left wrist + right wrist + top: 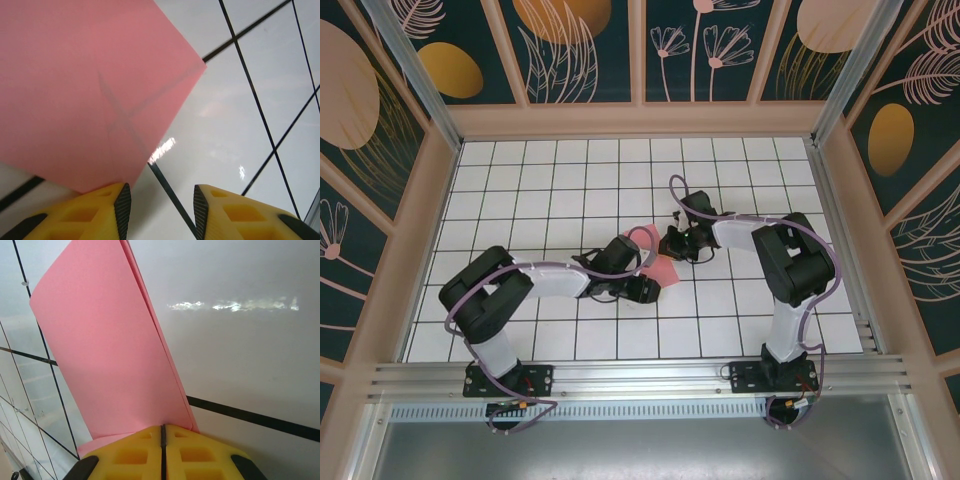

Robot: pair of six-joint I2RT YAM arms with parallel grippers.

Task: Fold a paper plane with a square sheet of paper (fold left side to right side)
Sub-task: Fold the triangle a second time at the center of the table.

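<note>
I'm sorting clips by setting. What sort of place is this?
Most likely a purpose-built robot test booth rather than a home or factory: a white gridded table boxed in by walls with painted leaf patterns, and two arms bolted to a metal rail.

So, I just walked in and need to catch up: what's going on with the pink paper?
Two robot arms are working a pink-red sheet of paper at the middle of the white grid table. The right claw is shut on its edge, holding a doubled flap up off the surface. The left claw is open, low over the table, a corner of the sheet just beside it, ungripped. Creases show, but no plane yet.
</note>
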